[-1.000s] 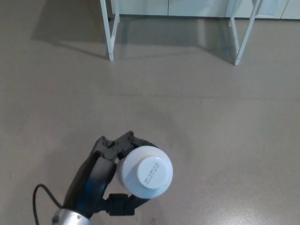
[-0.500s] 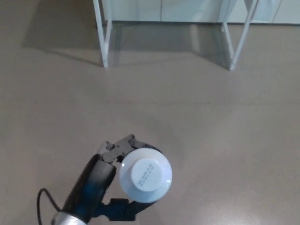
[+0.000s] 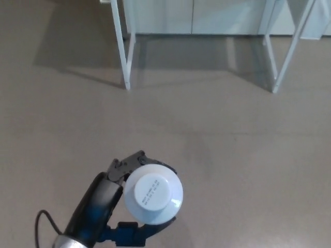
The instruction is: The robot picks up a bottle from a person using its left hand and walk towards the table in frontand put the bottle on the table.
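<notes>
White plastic bottle, round end upward, clasped by the black left robot hand, fingers closed round its body, above the beige floor. Well short of the white metal table legs; tabletop out of view. Could slip if jolted walking, or drop if released early.

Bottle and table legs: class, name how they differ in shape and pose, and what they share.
The bottle is round, seen end-on from above; the table legs are thin, slanted bars. The bottle is held above the floor by the left robot hand; the table legs stand on the floor. Both look white.
</notes>
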Available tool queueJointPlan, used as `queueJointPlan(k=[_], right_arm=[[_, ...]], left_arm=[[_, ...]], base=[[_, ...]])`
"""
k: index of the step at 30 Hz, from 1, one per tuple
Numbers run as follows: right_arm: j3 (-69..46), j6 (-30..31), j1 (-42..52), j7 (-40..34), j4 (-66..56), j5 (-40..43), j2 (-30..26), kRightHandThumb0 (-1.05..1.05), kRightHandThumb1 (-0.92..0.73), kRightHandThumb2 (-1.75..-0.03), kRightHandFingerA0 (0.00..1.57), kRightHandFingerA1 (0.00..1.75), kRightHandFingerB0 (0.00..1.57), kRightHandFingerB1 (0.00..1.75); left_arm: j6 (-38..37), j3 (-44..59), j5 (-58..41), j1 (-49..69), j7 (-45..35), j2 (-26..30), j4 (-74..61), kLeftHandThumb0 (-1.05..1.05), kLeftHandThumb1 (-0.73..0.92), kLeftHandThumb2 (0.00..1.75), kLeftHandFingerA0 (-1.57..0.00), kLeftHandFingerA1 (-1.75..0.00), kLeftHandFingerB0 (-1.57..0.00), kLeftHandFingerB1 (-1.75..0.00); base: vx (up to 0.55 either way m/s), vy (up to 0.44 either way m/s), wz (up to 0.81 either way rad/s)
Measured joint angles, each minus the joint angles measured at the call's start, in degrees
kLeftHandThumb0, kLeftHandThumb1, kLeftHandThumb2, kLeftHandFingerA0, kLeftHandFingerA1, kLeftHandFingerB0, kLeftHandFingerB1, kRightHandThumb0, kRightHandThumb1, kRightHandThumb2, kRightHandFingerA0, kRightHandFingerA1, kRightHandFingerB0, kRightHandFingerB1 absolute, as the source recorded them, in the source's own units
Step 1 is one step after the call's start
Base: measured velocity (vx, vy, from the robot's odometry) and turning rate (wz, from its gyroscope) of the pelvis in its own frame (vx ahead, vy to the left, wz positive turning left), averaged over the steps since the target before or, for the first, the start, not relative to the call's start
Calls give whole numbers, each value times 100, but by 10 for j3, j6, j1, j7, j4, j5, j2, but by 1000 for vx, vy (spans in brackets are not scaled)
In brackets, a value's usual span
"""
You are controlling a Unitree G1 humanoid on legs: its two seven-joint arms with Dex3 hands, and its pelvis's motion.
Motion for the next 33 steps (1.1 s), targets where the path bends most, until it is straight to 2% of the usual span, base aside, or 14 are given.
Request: queueJointPlan(k=[8,22,33], right_arm=[[2,1,-3,0,1,-5,-8,-34,-68,-60,63,45,53,40],[8,5,-12,1,3,-8,-2,-34,-69,-61,64,44,54,40],[10,10,-14,1,5,-8,-8,-34,-69,-61,63,43,54,40]], left_arm=[[6,-1,-6,12,-7,-2,-16,-19,74,82,-102,-144,-76,-122],[6,3,-8,13,-8,3,-14,-22,77,78,-99,-146,-76,-122],[8,-3,-9,18,-9,-1,-20,-21,75,80,-95,-152,-73,-127]], base=[[316,-96,-5],[430,95,-9],[437,-172,25]])
